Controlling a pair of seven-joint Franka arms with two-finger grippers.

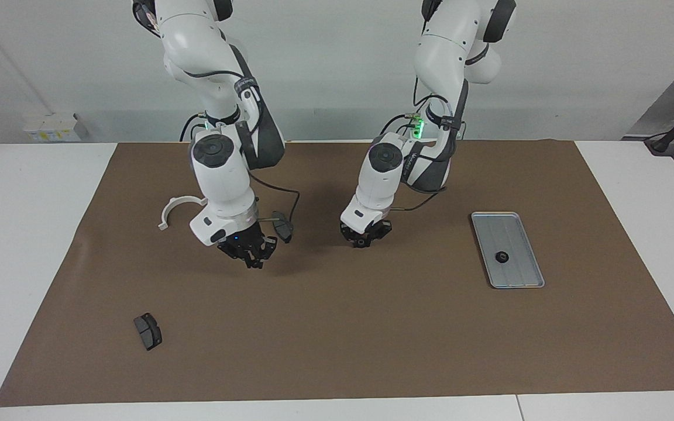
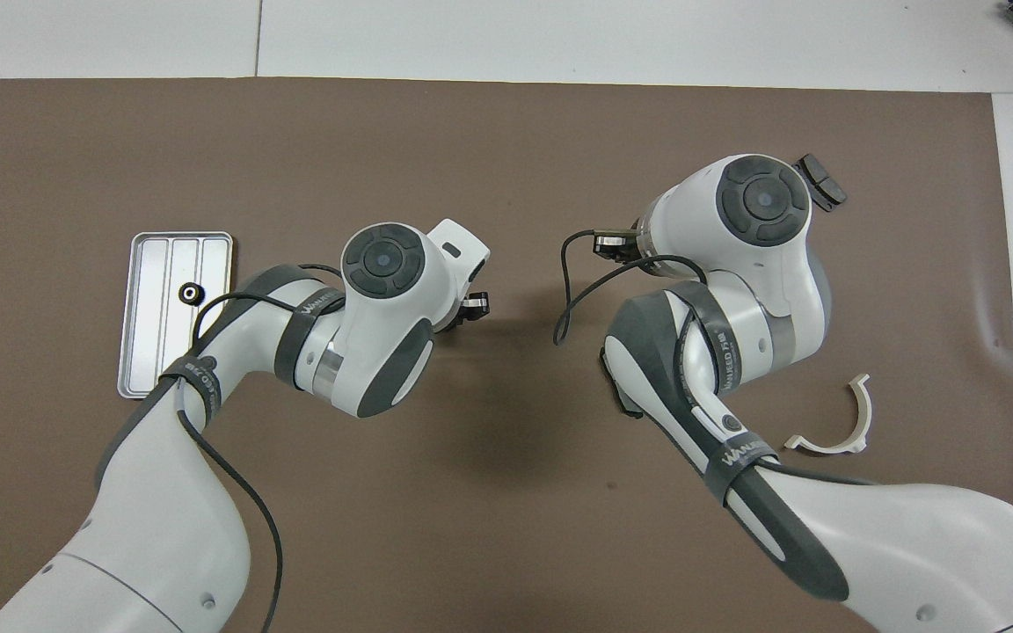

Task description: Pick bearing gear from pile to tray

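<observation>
Left hand (image 1: 364, 241) first: it hangs low over the brown mat (image 1: 343, 339), near the middle of the surface (image 1: 33, 234). My left arm bends down from its base, and the wrist points almost straight down. I cannot tell if this hand is clenched on something or not.

My right hand (image 1: 253, 257) is partly open, and I see nothing in it. It is up over the mat, tipped a little toward the left arm's end. It hangs close to one dark grey pad (image 1: 282, 227), which lies on the mat partly hidden by my wrist.

A second dark grey pad (image 1: 148, 331) lies farther from me, toward the right arm's end. The white half-ring (image 1: 176, 207) lies on the mat at that end too, nearer to me than that pad.

The tray (image 1: 518, 234) sits flat on the mat toward the left arm's end, well apart from both hands. One tiny black round piece (image 1: 501, 256) lies inside it.

A dark strap (image 2: 739, 455) on my right arm has white letters that look like "WANJEED". The strap (image 2: 313, 306) on my left arm has the same kind of letters. A green light (image 1: 420, 124) glows on my left arm.
</observation>
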